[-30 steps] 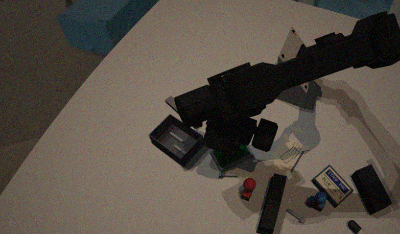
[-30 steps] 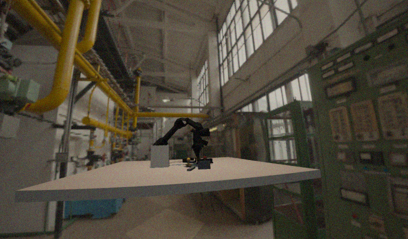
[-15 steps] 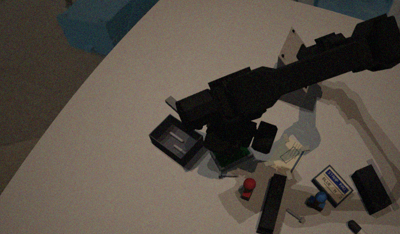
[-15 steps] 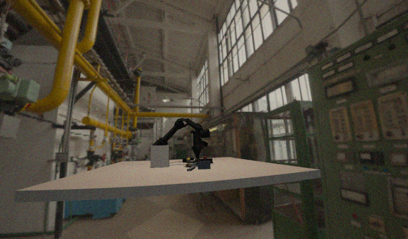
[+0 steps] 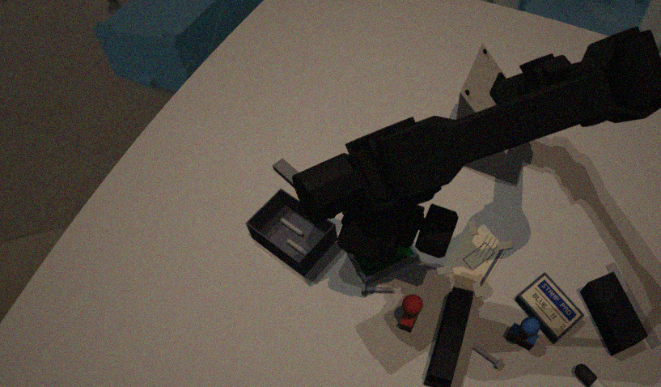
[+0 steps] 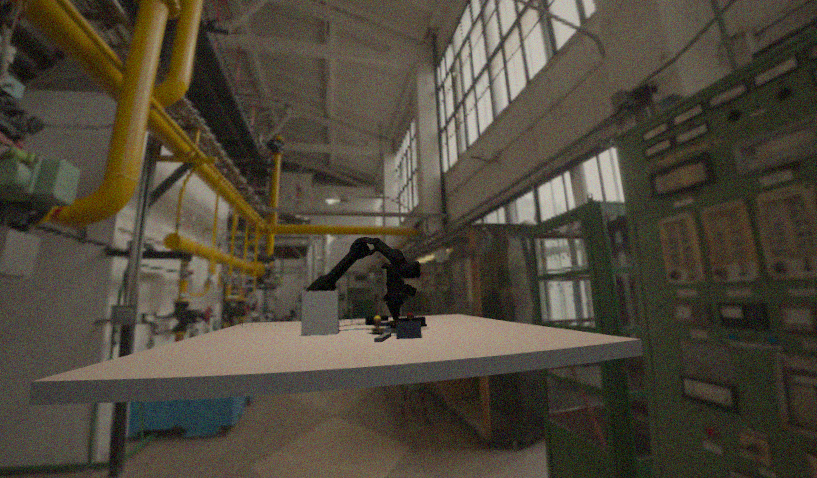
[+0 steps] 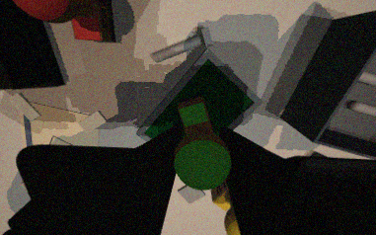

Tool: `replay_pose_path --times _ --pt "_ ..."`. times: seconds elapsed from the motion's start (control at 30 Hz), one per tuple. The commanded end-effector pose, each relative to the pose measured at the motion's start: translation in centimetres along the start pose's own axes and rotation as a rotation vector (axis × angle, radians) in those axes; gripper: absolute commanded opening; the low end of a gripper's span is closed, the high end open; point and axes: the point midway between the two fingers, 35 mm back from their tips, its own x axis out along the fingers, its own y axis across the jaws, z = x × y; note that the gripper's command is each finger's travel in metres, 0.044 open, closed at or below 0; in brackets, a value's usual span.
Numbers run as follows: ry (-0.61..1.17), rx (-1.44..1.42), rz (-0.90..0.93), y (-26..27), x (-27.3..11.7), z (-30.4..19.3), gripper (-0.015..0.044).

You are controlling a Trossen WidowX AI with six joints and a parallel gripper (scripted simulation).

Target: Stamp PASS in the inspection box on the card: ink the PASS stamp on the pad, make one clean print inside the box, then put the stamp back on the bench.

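My gripper (image 7: 200,132) (image 6: 394,317) is shut on the green-topped stamp (image 7: 202,165) and holds it upright over the open green ink pad (image 7: 228,94) (image 5: 382,264). The stamp's lower end overlaps the pad in the wrist view; whether it touches the pad cannot be told. No PASS lettering is readable on it. In the top view the arm hides the stamp and fingertips. The cream card (image 7: 60,120) with thin box outlines lies left of the pad in the wrist view, partly hidden by a finger. It shows right of the pad in the top view.
A dark open tray (image 5: 277,249) (image 7: 359,44) with two pale pins stands beside the pad. A red stamp (image 5: 412,305), a long black block (image 5: 449,336), a blue stamp (image 5: 530,326), a closed blue pad (image 5: 548,308) and another black block (image 5: 613,312) stand nearby. Something yellow (image 7: 221,199) is behind the held stamp.
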Motion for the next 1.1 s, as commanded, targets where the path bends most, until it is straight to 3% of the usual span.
replay_pose_path --times 0.0,1.07 --pt "0.001 0.007 0.007 0.08 0.35 -0.09 0.0" --pt "0.001 0.0 0.007 0.1 0.85 -0.08 0.0"
